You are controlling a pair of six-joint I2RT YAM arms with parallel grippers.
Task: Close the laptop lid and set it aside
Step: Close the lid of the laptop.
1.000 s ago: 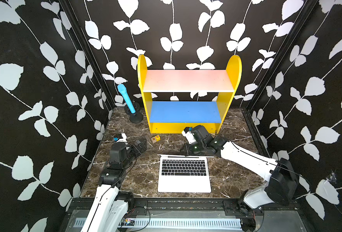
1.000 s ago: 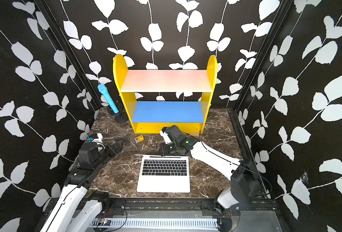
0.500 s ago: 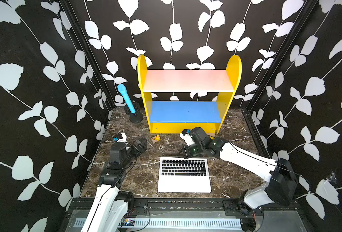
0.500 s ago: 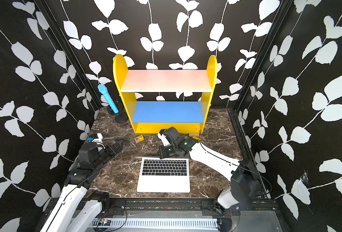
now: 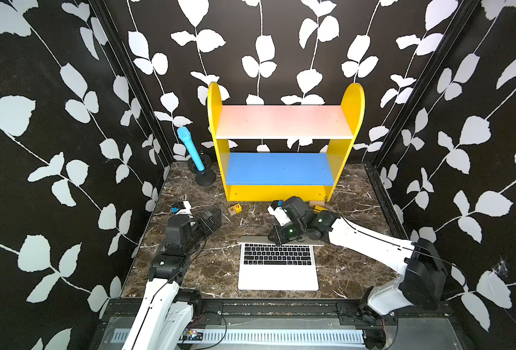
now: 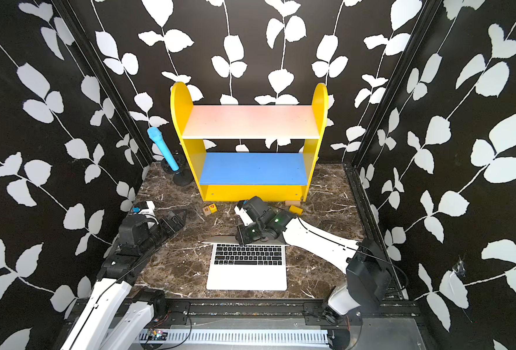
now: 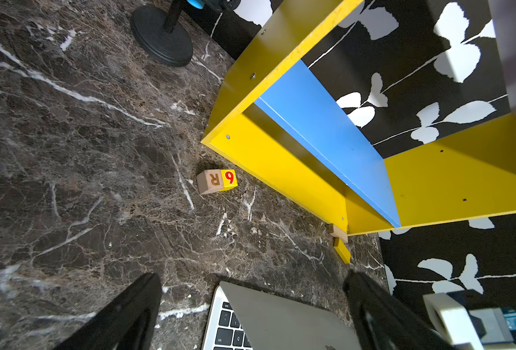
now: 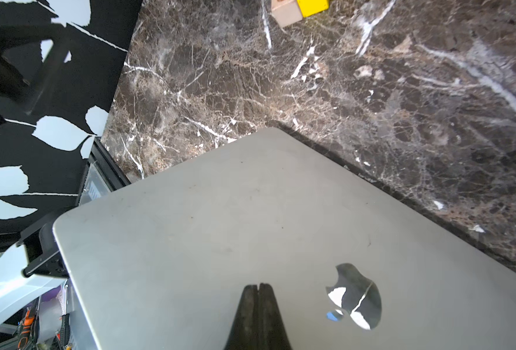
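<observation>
So the laptop (image 5: 278, 272) sits on the marble bench (image 5: 217, 272) between the two hands, keyboard facing up. The lid (image 8: 250, 212) isn't down yet. It stands up off the back edge and shows as a thin grey strip in both top views.

The right hand (image 8: 258, 287) is clenched, fingertips pinched together with nothing between them. The tips are planted on the lid's outer face, and the apple logo (image 8: 355, 298) is just beside them. In the right wrist view the lid fills most of the lower half.

The left hand (image 7: 252, 275) is released, jaws spread wide and gripping nothing, well above the bench. A back corner of the laptop sits below and beyond its fingers, not touching either one as far as I can tell. Further ahead of that hand there's a little wooden block (image 7: 217, 181) with an R and a 6 on it. Beyond that is the yellow shelf (image 7: 281, 157) with its blue board (image 7: 326, 136). A blue mic (image 5: 191, 148) on a black stand is off by the shelf's side.
</observation>
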